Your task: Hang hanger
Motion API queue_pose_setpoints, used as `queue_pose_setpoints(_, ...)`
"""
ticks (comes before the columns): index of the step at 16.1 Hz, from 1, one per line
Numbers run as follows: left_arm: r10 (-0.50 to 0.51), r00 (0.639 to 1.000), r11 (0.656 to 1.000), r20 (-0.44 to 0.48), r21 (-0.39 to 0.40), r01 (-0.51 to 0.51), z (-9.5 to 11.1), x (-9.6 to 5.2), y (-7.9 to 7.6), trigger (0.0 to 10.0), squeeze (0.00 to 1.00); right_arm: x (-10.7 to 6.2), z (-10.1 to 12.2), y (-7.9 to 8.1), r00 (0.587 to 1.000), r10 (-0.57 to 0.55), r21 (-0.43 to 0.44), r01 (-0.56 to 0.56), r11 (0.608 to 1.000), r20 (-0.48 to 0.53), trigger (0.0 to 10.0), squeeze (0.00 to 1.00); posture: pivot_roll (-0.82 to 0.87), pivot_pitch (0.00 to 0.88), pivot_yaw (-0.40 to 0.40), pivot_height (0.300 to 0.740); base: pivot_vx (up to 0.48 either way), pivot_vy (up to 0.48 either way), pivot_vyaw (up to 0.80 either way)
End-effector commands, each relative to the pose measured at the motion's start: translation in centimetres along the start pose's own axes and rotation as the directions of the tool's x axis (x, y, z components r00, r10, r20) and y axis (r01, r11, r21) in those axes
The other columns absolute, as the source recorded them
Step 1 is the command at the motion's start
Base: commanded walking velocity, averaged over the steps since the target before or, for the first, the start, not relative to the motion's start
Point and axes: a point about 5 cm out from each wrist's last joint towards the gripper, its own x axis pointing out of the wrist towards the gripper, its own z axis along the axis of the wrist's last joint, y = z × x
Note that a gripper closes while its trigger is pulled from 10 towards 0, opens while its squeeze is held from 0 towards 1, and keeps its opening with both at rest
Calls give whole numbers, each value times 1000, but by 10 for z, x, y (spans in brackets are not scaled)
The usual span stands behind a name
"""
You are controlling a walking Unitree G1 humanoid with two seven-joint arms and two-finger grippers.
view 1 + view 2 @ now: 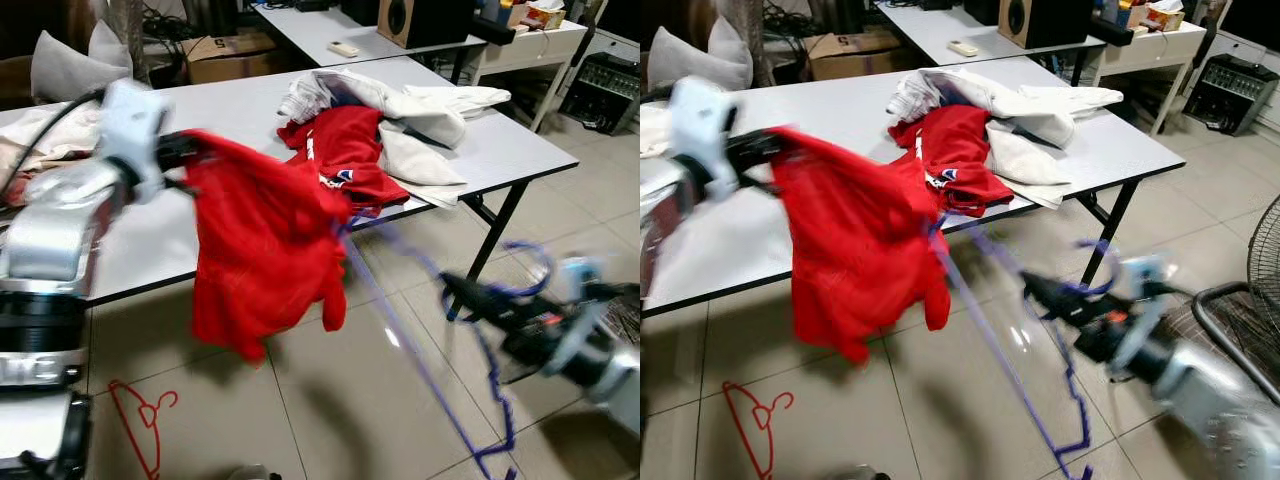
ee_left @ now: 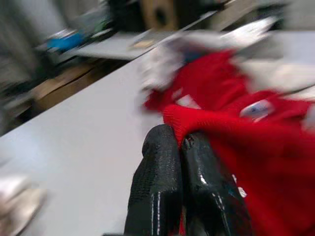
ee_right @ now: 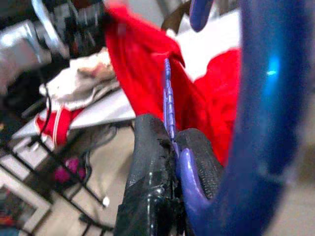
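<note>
— Looking at the left arm first: how is it posed?

— It is raised and stretched forward from the left side, over the near edge of the grey table [image 1: 180, 240]. The left gripper [image 2: 181, 147] is closed tight on the collar edge of a red shirt [image 1: 262, 250], which is held up in the air and hangs down in front of the table edge. In the left wrist view the two black fingers [image 2: 157, 182] are seen pressed together with red cloth pinched between them.

— And the right arm?

— It is extended low, from the right side toward the middle, above the tiled floor [image 1: 330, 400]. The right gripper [image 1: 458, 291] is clamped on a blue hanger [image 1: 1000, 350]. The thin blue wire is seen squeezed between the fingers in the right wrist view. One long side of the hanger reaches up to the hanging shirt; whether it is inside the shirt cannot be told, because the picture is blurred.

— What else is seen?

— A second red garment [image 1: 350, 150] and white clothes [image 1: 410, 115] are piled on the table. A red hanger [image 1: 140, 415] lies on the floor, well apart from both grippers.
</note>
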Motion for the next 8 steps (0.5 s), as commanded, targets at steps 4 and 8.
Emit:
queue_pose_setpoints(4,-102,989,995,109,-1,103,44,2,-13,0,0,16,2,-1,995,-81,-240,67,968,-51,10000,0,-54,0,37,740,0,0,0)
queue_pose_setpoints(8,-116,990,993,86,14,115,49,9,-22,0,0,25,5,17,999,42,-283,-45,958,-16,10000,0,-57,0,49,740,0,0,0)
